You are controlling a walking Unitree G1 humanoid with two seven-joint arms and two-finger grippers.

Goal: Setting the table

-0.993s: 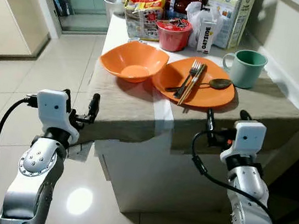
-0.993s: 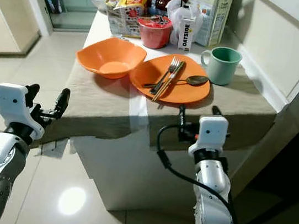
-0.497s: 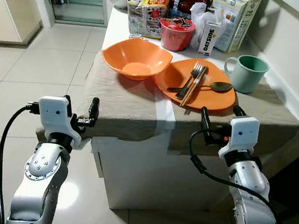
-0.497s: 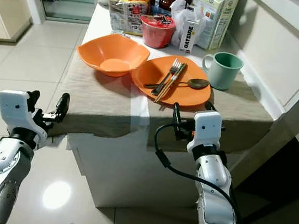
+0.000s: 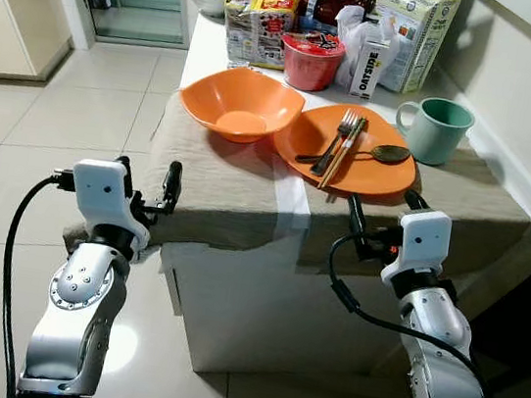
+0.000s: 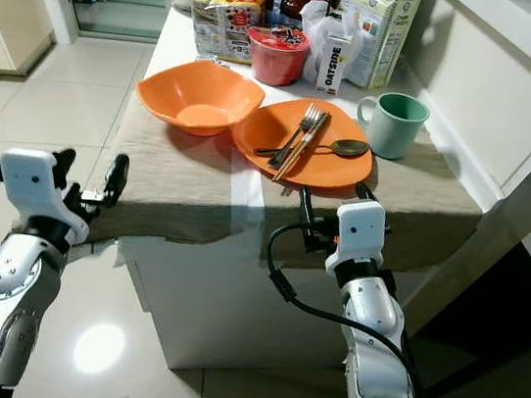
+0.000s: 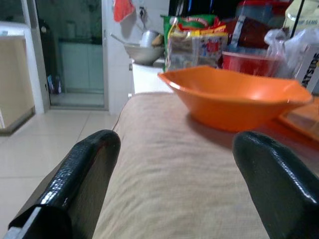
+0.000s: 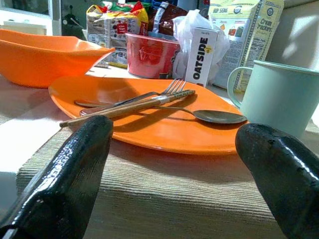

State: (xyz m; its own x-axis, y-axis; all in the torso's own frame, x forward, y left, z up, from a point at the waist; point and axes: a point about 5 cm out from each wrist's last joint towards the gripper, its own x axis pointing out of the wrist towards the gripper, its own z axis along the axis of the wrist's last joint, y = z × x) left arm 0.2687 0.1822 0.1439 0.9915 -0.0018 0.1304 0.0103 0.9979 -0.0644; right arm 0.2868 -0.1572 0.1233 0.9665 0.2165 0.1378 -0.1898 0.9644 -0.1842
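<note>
Both sets of fingers gape empty at the table edge; plate near.

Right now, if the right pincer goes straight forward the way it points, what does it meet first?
Most likely the near rim of the orange plate, which lies between the open fingers of the right pincer; depth is unclear.

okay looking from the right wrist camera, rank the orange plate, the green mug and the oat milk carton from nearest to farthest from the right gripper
1. Orange plate, directly ahead of the right gripper.
2. Green mug, beside the plate.
3. Oat milk carton, behind the plate.
</note>
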